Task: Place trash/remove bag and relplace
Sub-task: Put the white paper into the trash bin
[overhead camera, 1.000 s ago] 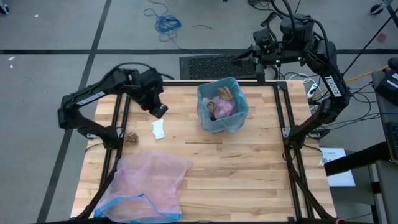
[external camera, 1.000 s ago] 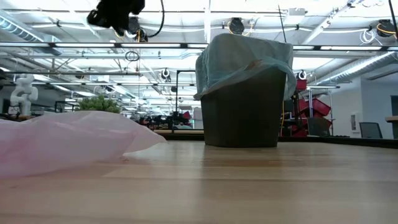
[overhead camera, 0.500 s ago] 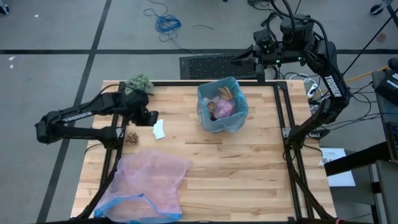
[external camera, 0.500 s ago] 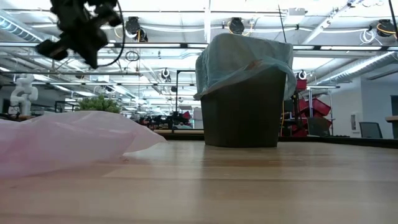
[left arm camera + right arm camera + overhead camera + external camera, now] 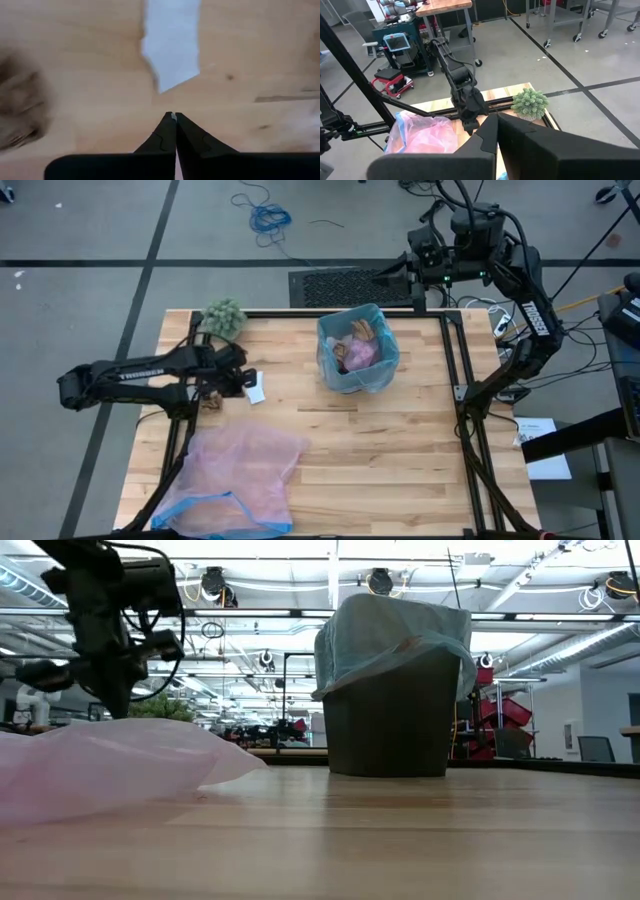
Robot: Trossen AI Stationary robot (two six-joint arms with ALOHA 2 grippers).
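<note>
My left gripper (image 5: 175,116) low over the table (image 5: 400,450), fingers pressed together, white paper scrap (image 5: 171,42) just ahead, untouched, right gripper (image 5: 497,120) parked, closed, behind the bin (image 5: 357,348).

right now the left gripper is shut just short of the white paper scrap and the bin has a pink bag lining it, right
Not quite: the bag lining the bin is light blue, as the high view shows. The pink bag lies flat on the table. The rest holds: the left gripper is shut just short of the white paper scrap.
</note>
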